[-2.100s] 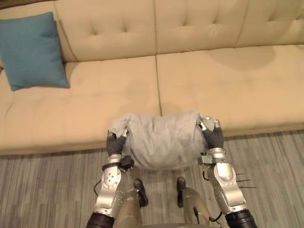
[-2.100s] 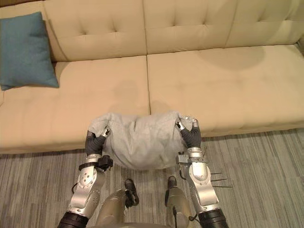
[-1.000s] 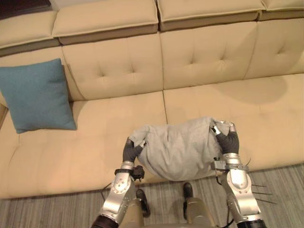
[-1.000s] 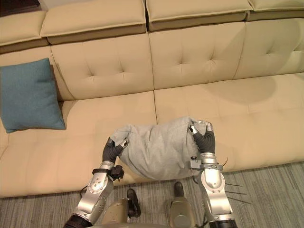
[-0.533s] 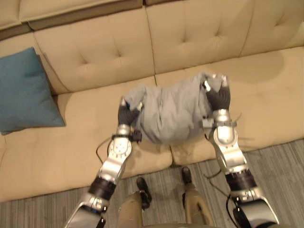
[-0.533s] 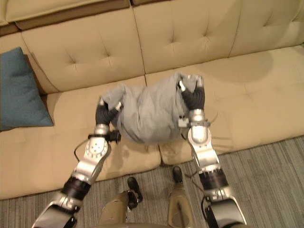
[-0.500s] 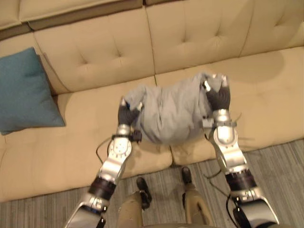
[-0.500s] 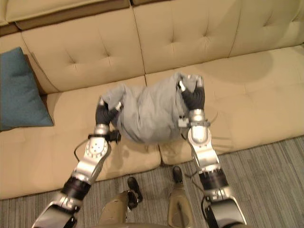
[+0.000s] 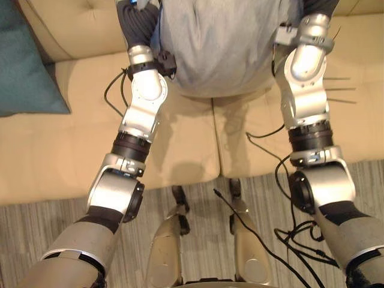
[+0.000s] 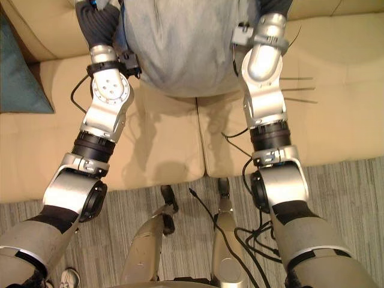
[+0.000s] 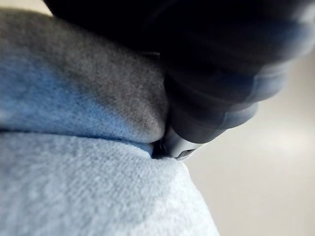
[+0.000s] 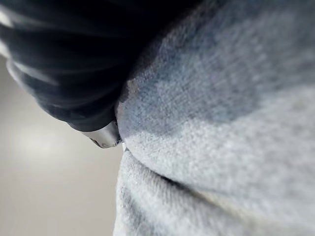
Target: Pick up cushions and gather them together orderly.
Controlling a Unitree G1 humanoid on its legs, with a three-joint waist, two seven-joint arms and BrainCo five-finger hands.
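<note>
A grey cushion (image 9: 219,42) hangs above the beige sofa seat (image 9: 72,144), clamped between my two hands. My left hand (image 9: 137,21) grips its left side and my right hand (image 9: 318,5) its right side, both at the far edge of the eye views. In the left wrist view a fingertip (image 11: 179,147) digs into the grey cloth (image 11: 74,187). The right wrist view has the grey cloth (image 12: 236,162) bulging against the dark cover of my right hand (image 12: 74,73). A teal cushion (image 9: 24,66) leans at the sofa's left end, well apart from the grey one.
The sofa's front edge runs across the eye views, with striped grey carpet (image 9: 36,228) in front of it. A seam (image 9: 215,138) splits the seat under the held cushion. The seat stretches bare between the teal cushion and my left arm.
Both arms have stretched farther out over the sofa, carrying the grey cushion up and away from me. The head camera has dipped, so the whole scene has shifted.
</note>
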